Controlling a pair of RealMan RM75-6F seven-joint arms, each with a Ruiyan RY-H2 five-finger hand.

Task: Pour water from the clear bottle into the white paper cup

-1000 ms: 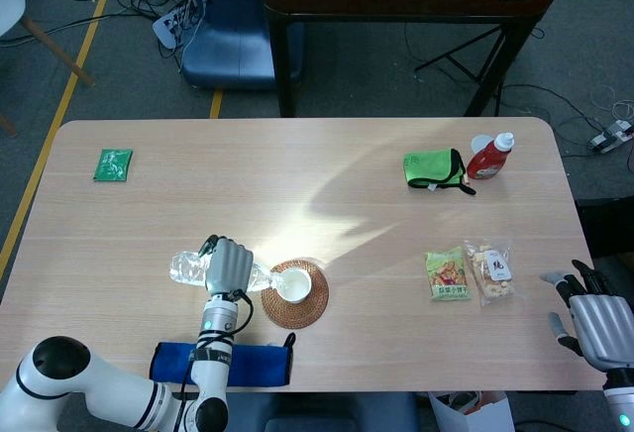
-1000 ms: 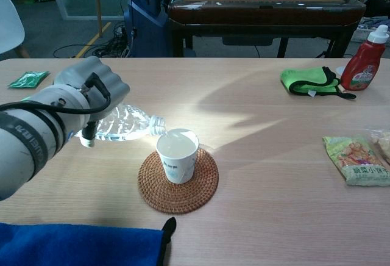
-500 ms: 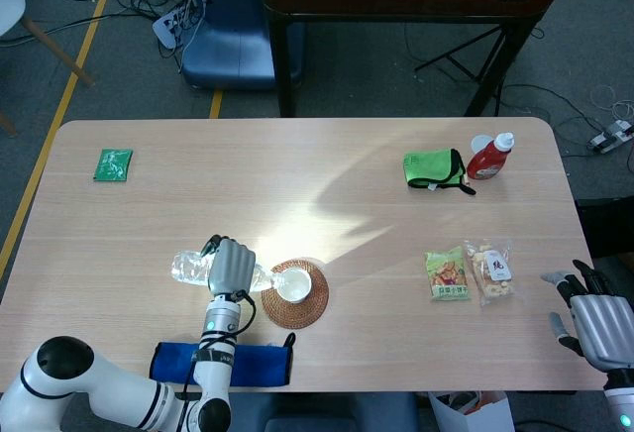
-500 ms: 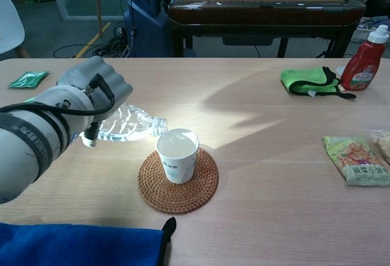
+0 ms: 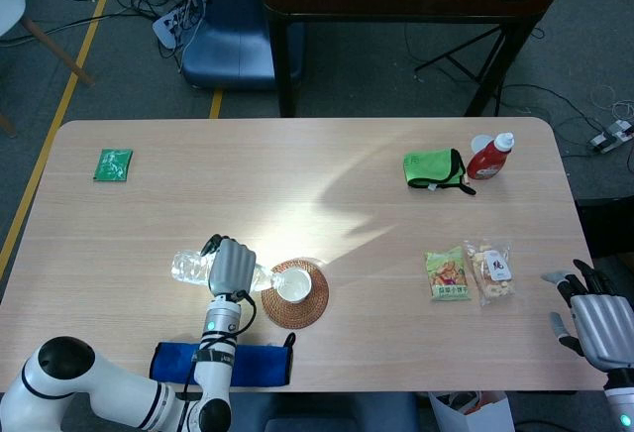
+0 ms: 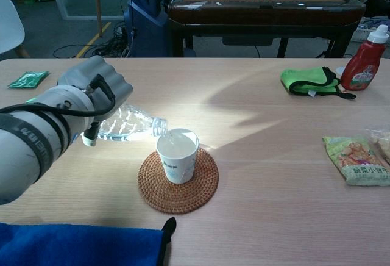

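Note:
My left hand (image 6: 91, 92) (image 5: 230, 265) grips the clear bottle (image 6: 131, 124) (image 5: 186, 266), which lies tipped nearly flat with its open neck at the rim of the white paper cup (image 6: 178, 155) (image 5: 299, 282). Liquid shows inside the cup. It stands upright on a round woven coaster (image 6: 177, 182) (image 5: 294, 299). My right hand (image 5: 597, 321) hovers off the table's front right corner with its fingers spread, holding nothing; the chest view does not show it.
A blue cloth (image 6: 79, 244) (image 5: 223, 364) lies at the front edge by my left arm. Snack packets (image 5: 470, 271) (image 6: 358, 161), a green cloth (image 5: 434, 168) and a red sauce bottle (image 5: 491, 156) sit to the right. A green sachet (image 5: 113, 164) lies far left.
The bottle has stayed in the same pose with its neck at the cup's rim. My right hand has not moved.

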